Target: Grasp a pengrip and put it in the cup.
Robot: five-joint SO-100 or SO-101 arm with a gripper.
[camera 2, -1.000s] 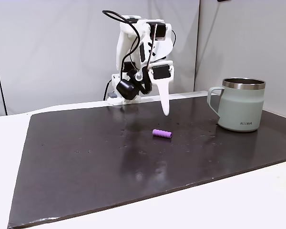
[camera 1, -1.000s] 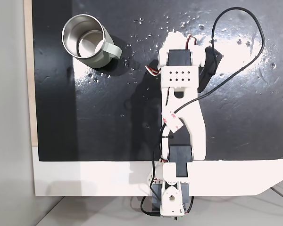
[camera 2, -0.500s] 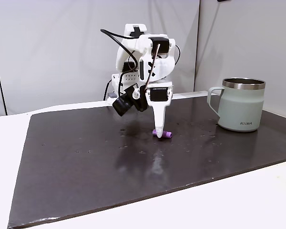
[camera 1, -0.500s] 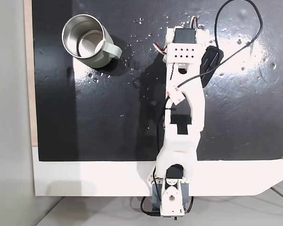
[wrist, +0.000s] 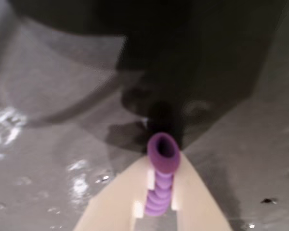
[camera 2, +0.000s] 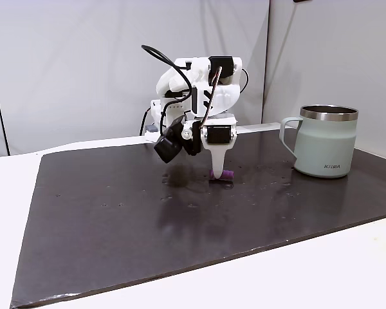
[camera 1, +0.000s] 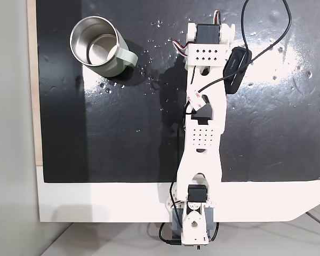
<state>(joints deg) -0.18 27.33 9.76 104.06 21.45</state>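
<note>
1. Pen grip (wrist: 160, 182): a small light-purple ribbed tube with an open, hollow end, seen close in the wrist view. It is judged to be very light, soft and squashy, rubbery rather than slippery, not fragile, and likely to roll on its round side if nudged
2. Location of the pen grip (camera 2: 226, 174): lying flat on the dark tabletop (camera 2: 103, 212), well apart from the cup (camera 2: 325, 141), which stands off to the right in the side fixed view
3. Best hold, as judged: across the ribbed middle of the tube, where the ridges give purchase, with light pressure, since a hard squeeze would flatten the hollow body. A hold near the open end is judged less secure
4. Claw (wrist: 159, 199): its two pale fingers (wrist: 119, 202) are set close on either side of the tube's ribbed body in the wrist view, with the open end poking out beyond the tips. The tube is clamped between the fingers
5. Arm pose: stretched well forward from its base at the near edge of the tabletop in the top-down fixed view, wrist bent so that the claw (camera 2: 215, 172) points straight down, tip at the surface
6. Cup (camera 1: 97, 45): upright, mouth open, steel interior empty, handle turned toward the arm in the top-down fixed view
</note>
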